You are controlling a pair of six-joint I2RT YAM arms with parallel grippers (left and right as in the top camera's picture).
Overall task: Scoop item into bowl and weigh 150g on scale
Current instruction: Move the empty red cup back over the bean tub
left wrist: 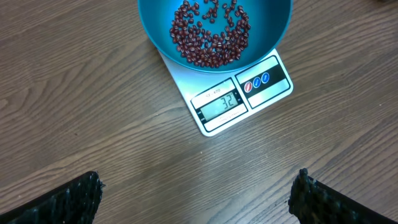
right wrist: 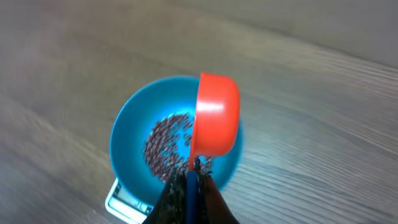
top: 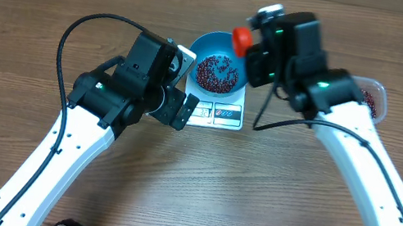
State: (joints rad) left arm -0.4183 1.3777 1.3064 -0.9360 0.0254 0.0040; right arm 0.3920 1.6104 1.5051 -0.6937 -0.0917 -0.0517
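Observation:
A blue bowl (top: 203, 48) stands on the white scale (top: 223, 116) at the table's middle, with a layer of red-brown beans (top: 218, 72) in its bottom. The scale's display (left wrist: 222, 102) reads 32. My right gripper (right wrist: 191, 177) is shut on the blue handle of a red scoop (right wrist: 216, 115), which hangs tipped on its side over the bowl (right wrist: 127, 140). From overhead the scoop (top: 241, 39) sits above the bowl's far right rim. My left gripper (left wrist: 199, 193) stands open over bare wood just left of the scale (left wrist: 268, 79), nothing between its fingers (left wrist: 74, 199).
A clear plastic tub (top: 377, 97) with more beans lies at the right, partly hidden behind my right arm. The left arm's black cable loops over the wood to the left of the scale.

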